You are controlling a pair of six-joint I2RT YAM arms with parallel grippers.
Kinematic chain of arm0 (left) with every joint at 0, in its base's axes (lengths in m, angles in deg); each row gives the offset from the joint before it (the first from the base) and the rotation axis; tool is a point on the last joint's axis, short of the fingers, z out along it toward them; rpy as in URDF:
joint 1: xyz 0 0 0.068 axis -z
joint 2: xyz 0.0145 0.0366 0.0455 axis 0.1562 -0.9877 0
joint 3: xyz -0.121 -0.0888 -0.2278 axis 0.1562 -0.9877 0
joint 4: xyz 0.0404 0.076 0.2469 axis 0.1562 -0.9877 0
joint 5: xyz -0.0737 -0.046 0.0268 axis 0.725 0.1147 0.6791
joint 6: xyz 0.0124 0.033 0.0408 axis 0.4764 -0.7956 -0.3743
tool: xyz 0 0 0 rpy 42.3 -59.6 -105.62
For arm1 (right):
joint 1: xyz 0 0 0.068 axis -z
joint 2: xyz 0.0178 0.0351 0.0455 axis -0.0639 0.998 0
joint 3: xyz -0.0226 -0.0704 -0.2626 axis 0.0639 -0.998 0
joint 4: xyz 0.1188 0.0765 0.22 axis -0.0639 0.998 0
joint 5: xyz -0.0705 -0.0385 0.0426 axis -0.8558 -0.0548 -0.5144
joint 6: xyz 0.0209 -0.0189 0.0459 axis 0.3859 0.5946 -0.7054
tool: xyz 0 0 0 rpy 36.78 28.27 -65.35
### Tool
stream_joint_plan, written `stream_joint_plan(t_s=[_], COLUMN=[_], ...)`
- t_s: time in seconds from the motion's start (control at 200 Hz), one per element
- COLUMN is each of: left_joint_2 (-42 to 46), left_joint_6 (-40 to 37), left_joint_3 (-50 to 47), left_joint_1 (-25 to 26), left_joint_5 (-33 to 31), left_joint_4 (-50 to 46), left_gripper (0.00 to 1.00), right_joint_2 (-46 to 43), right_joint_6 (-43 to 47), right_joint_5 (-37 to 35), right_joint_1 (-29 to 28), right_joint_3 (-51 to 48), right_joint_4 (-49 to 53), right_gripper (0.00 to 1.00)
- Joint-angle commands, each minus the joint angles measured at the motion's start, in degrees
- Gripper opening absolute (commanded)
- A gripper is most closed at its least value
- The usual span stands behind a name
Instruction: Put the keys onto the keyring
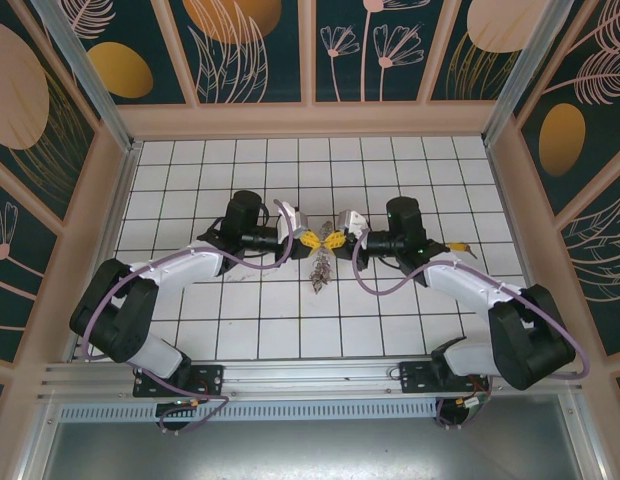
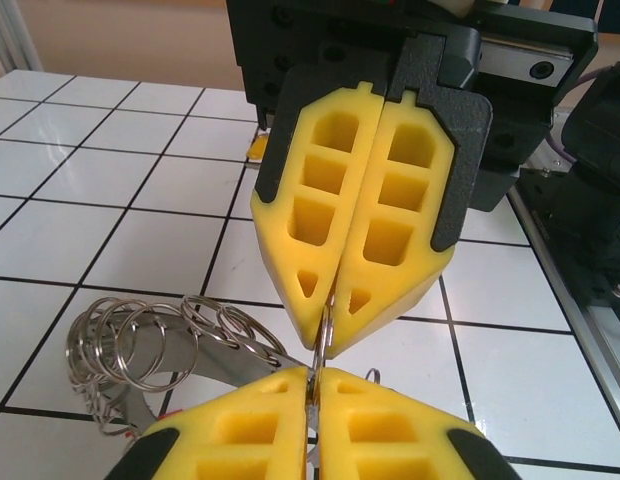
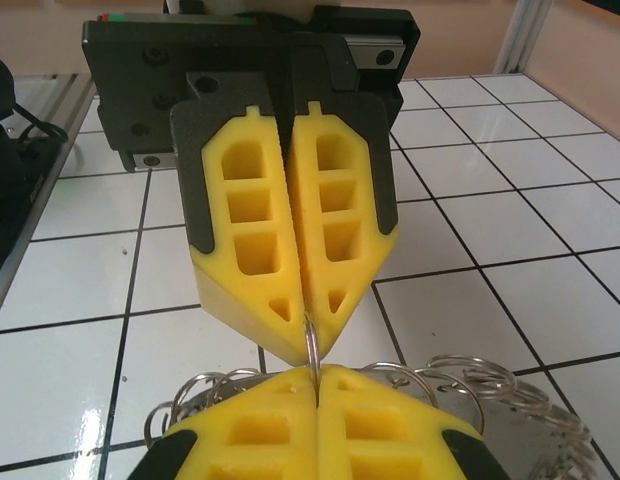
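Left wrist view: left gripper [image 2: 313, 388] and right gripper [image 2: 333, 298] meet tip to tip, the left slightly open, the right pinched closed on the thin wire of the keyring [image 2: 320, 355]. If one arm pulls sideways, I think the wire can slip out. The keyring is silvery and carries many small rings [image 2: 140, 340].

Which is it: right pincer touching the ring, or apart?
Touching. The right wrist view shows the ring wire running straight into the closed seam of the right pincer.
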Motion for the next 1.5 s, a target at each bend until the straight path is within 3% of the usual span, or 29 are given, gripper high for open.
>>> stream_joint_plan(t_s=[0.0,0.25,0.556,0.776,1.021,1.221,1.376,1.491], left_joint_2=[0.01,-0.39,-0.04,0.14,0.57,0.84,1.09,1.67], left_joint_6=[-1.8,-1.12,3.95,3.12,0.09,-0.04,0.3,1.05], left_joint_3=[1.2,0.88,-1.07,-1.08,-0.42,-0.18,-0.11,-0.37], left_joint_1=[-0.04,0.01,0.0,0.0,0.01,0.0,-0.01,-0.01], left_joint_5=[1.69,1.77,1.46,1.06,-0.33,-0.61,-0.45,-0.76], left_joint_4=[-1.99,0.13,8.35,6.72,2.26,2.09,2.73,4.22], left_gripper=[0.14,0.2,0.19,0.09,0.16,0.11,0.0,0.0], right_joint_2=[0.54,1.5,1.88,1.62,1.53,1.59,1.62,1.62], right_joint_6=[-3.65,-6.06,-6.38,-6.88,-8.2,-8.63,-8.66,-7.82], right_joint_5=[3.82,5.26,5.73,5.88,6.1,6.27,5.97,5.54], right_joint_1=[0.35,0.6,0.59,0.66,0.72,0.76,0.77,0.67], right_joint_3=[-1.06,-1.61,-1.43,-1.5,-1.77,-1.59,-1.33,-0.76], right_joint_4=[-9.72,-12.72,-12.16,-12.71,-14.14,-14.36,-13.8,-11.54], right_gripper=[0.0,0.0,0.0,0.0,0.0,0.0,0.0,0.0])
